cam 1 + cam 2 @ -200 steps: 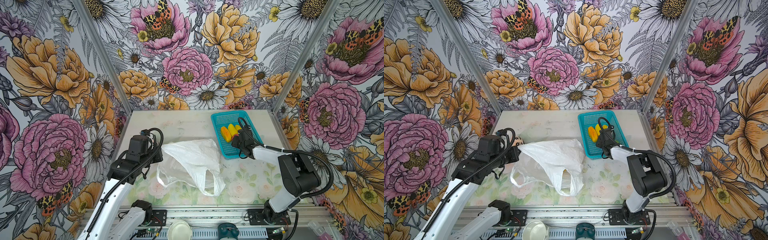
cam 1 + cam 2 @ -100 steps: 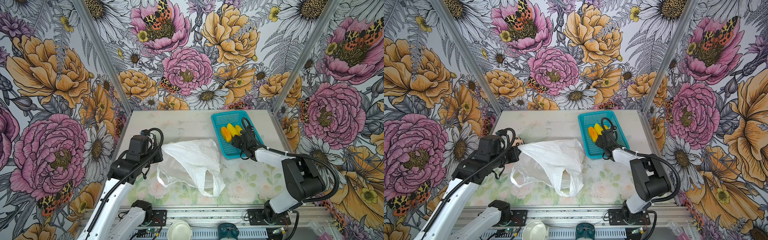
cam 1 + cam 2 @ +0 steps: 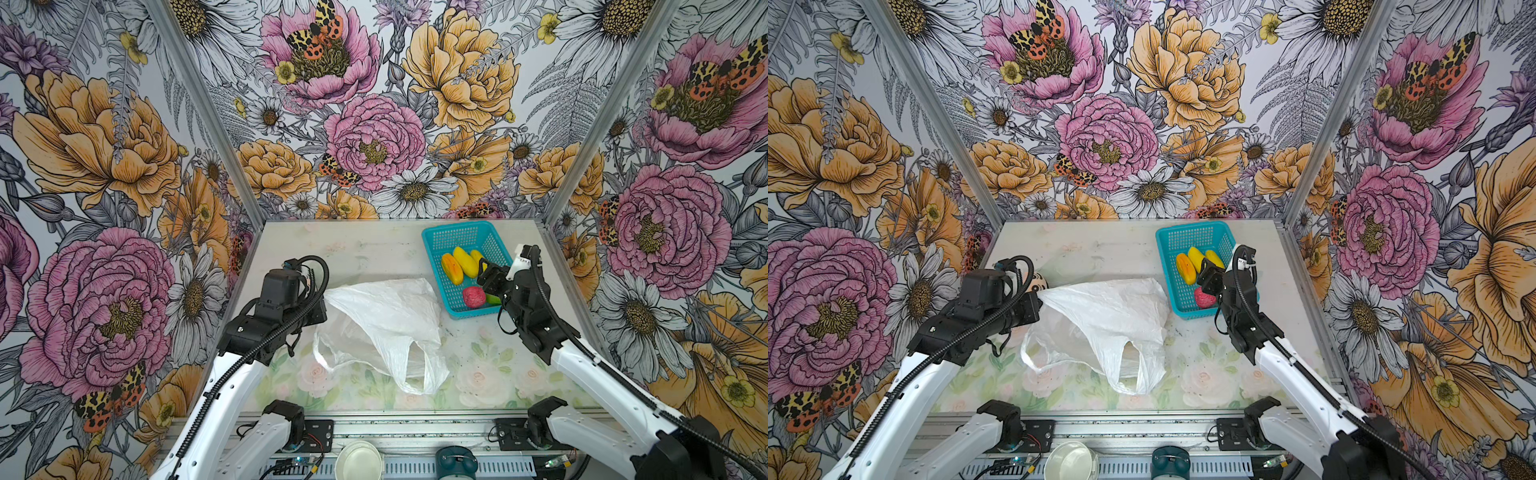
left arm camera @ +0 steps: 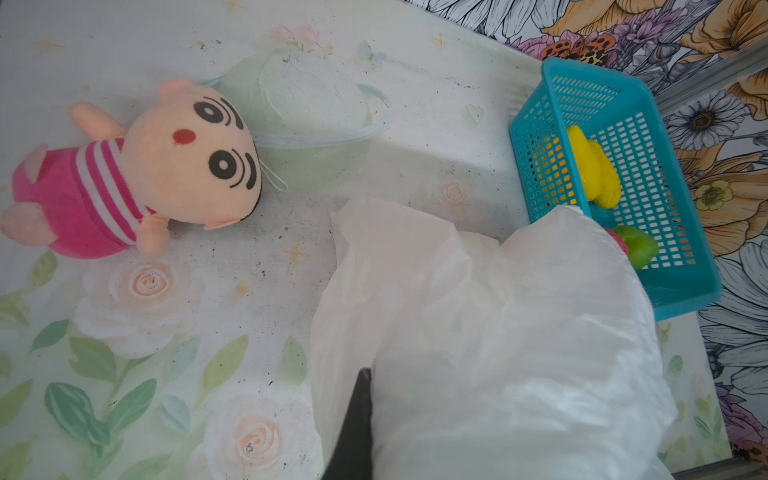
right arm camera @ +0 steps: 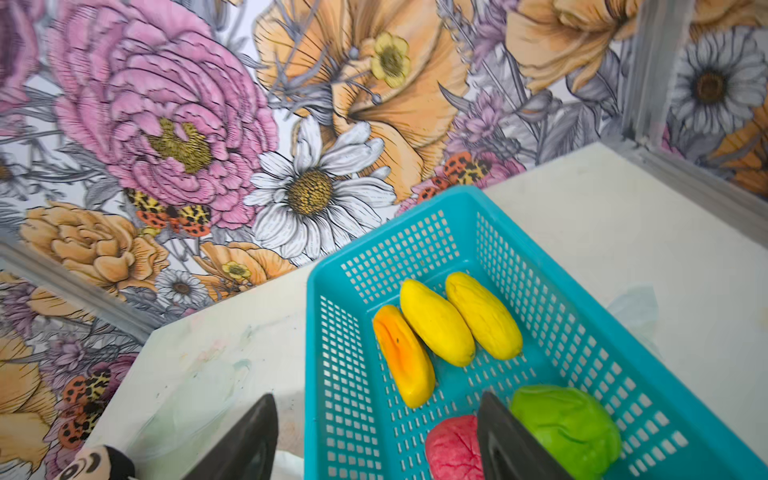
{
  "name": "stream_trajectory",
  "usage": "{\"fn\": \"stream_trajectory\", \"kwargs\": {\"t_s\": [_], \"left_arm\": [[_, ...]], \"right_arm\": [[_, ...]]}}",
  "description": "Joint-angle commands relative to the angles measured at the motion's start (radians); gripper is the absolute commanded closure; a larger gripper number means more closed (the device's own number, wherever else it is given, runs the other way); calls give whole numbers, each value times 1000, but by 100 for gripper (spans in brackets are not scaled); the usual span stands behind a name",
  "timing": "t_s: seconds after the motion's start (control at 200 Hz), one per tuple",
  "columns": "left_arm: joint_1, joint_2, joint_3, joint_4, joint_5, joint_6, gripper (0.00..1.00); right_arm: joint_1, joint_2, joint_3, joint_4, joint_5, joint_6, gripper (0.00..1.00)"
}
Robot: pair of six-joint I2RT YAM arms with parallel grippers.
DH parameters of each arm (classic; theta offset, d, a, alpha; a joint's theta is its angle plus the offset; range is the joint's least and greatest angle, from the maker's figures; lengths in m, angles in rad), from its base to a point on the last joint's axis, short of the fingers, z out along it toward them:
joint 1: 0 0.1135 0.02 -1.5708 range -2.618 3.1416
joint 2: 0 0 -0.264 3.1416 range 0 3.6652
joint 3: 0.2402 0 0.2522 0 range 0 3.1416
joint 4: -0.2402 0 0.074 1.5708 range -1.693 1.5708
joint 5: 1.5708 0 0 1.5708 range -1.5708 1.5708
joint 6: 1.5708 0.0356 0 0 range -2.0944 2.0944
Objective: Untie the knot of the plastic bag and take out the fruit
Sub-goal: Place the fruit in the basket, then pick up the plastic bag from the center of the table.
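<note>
The white plastic bag (image 3: 386, 320) (image 3: 1100, 320) lies crumpled mid-table, its two handle loops loose toward the front. The knot is out of view. My left gripper (image 3: 326, 297) (image 4: 370, 399) is shut on the bag's far left corner. Several pieces of fruit lie in the teal basket (image 3: 457, 226): an orange one (image 5: 405, 357), two long yellow ones (image 5: 436, 322), a red-pink one (image 5: 453, 449) and a green one (image 5: 569, 428). My right gripper (image 3: 484, 274) (image 5: 378, 397) hangs open above the basket's near end, holding nothing, with the red-pink and green fruit just beneath it.
A pink-striped plush doll (image 4: 166, 166) (image 3: 1040, 282) lies at the left, behind my left wrist. A pale-green pattern is printed on the table beside it. Flowered walls close in the table on three sides. The basket stands at the back right.
The right arm's elbow has swung out to the right and toward the front, while its gripper stays over the basket. The red-pink fruit now shows below the open jaws. The left arm has not moved.
</note>
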Motion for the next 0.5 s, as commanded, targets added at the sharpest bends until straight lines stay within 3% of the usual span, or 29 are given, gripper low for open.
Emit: {"fn": "stream_trajectory", "kwargs": {"t_s": [0.0, 0.07, 0.225, 0.37, 0.495], "left_arm": [[-57, 3, 31, -34, -127, 23, 100], [-88, 2, 22, -35, -190, 8, 100], [-88, 35, 22, -28, -150, 16, 100], [-71, 46, 19, -28, -111, 11, 100], [-71, 23, 14, -23, -111, 11, 100]], "right_arm": [[84, -90, 11, 7, 25, -104, 30], [171, -130, 19, 21, 10, -166, 35], [431, -114, 79, 34, -35, -327, 39], [695, -6, 148, 35, -37, -487, 40], [879, 179, 239, 28, 5, -573, 42]]}}
